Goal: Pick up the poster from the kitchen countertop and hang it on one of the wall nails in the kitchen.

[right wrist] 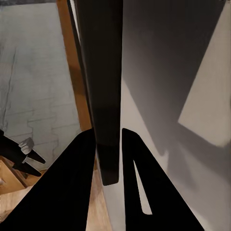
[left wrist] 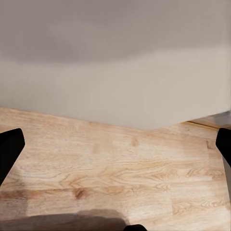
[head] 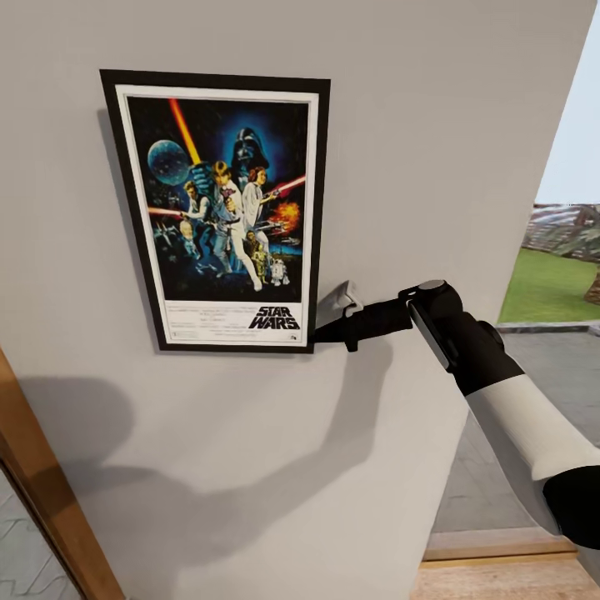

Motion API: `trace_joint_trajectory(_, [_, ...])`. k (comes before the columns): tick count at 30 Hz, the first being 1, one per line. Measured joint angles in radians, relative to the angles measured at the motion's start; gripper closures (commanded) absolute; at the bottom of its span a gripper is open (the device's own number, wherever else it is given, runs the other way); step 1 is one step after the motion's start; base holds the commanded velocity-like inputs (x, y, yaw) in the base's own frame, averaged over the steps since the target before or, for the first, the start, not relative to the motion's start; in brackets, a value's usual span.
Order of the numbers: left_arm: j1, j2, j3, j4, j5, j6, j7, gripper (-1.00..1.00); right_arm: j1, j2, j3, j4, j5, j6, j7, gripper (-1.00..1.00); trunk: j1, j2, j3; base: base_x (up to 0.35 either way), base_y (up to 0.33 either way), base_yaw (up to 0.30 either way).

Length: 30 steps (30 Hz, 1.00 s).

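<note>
flat black-framed poster, right gripper jaws pinching corner

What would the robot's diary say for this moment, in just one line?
phase: hanging | poster: flat against wall | right gripper: jaws shut on poster's lower corner | left gripper: open, over wood floor

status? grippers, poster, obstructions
Right gripper jaws clamped on poster lower corner. Poster upright, flat against grey wall. Left gripper open over wood floor. Nothing in the way.

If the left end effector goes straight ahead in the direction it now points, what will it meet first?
Probably the wooden floor, near the foot of the grey wall. The left end effector is open with nothing between its fingers; depth is uncertain.
</note>
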Motion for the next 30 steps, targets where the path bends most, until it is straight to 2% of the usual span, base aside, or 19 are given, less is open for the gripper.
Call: trace_joint_trajectory(30, [0.0,0.0,0.001,0.0,0.0,0.0,0.0,-1.0,0.0,0.0,-0.001,0.001,-0.003,0.0,0.002,1.0,0.0,0.0,0.0,0.003,0.0,0.0])
